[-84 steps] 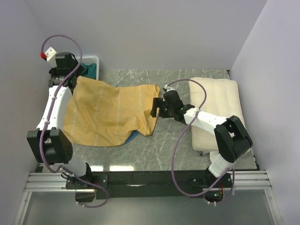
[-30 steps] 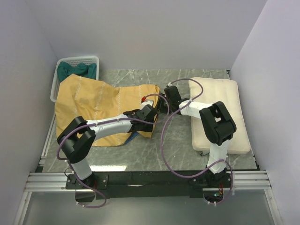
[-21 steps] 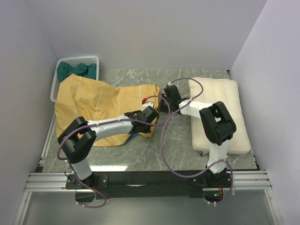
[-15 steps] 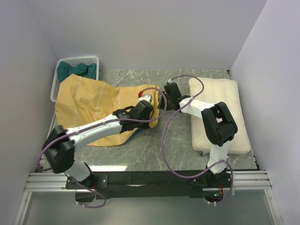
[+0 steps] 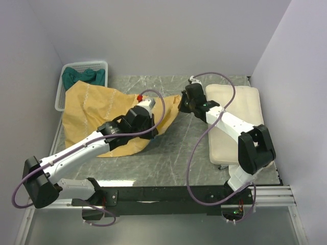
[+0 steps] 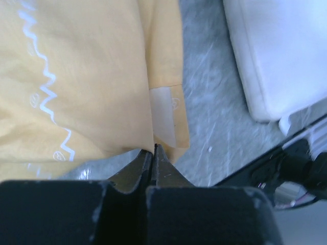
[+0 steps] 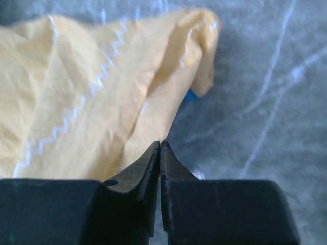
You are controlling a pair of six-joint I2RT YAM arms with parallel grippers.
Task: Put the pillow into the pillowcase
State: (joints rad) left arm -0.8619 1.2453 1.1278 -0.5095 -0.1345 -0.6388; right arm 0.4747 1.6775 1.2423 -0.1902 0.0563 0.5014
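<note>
With the left jaws and right jaws each pinched shut on the open hem of the pillowcase (image 5: 87,112), which lies yellow side out on the desk (image 5: 168,153) left of the pillow (image 5: 250,102), they should lift and spread evenly so the thin hem does not slip.

Walls (image 5: 153,35): plain pale lavender, on three sides.
Table (image 5: 173,153): grey marble-look top (white veins).
Far-left corner: white slatted basket (image 5: 82,64).
</note>
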